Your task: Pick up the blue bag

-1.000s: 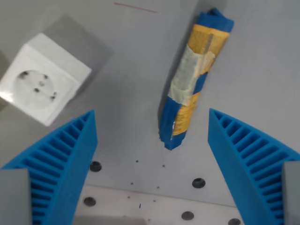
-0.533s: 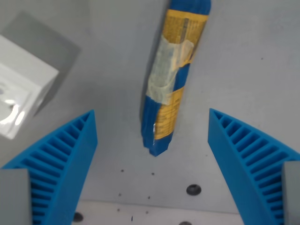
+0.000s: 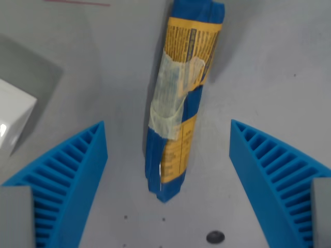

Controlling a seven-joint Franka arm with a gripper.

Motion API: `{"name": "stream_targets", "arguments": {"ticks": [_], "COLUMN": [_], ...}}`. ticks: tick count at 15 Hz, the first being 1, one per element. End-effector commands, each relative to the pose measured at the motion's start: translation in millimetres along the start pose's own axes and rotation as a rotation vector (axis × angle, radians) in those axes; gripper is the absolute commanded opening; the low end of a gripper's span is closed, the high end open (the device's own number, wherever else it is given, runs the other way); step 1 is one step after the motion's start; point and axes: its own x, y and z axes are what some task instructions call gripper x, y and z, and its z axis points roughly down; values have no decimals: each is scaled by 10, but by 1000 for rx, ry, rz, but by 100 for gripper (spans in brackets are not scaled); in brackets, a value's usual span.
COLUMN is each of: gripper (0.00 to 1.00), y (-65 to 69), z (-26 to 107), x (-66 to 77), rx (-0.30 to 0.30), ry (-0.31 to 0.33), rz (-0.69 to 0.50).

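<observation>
The blue bag (image 3: 178,98) is a long, narrow blue and yellow packet with a pale taped patch in its middle. It lies on the grey table, running from the top centre of the wrist view down to well below the middle. My gripper (image 3: 168,155) is open above it, with the ribbed blue fingers (image 3: 67,181) at the wrist view's left and right. The bag's lower half sits between the fingers, slightly left of centre. Nothing is held.
A white socket block (image 3: 13,121) sits at the wrist view's left edge, mostly out of frame, with its shadow above it. A dark screw hole (image 3: 215,237) marks the grey table below the bag.
The camera has moved over the bag. The bag now sits lower and nearer the centre between the fingers. The white block has slid mostly out at the left.
</observation>
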Motion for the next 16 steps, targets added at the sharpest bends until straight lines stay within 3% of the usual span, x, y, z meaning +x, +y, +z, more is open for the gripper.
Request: {"name": "stream_targets", "arguments": {"ticks": [1, 4, 5, 16], "gripper": [100, 100, 0, 0], "y": [-10, -22, -22, -22], "z": [130, 281, 330, 330], "x": [-40, -37, -31, -31], "rx": [14, 16, 16, 16], "ry": [106, 106, 107, 107], "rz": [22, 21, 20, 20]}}
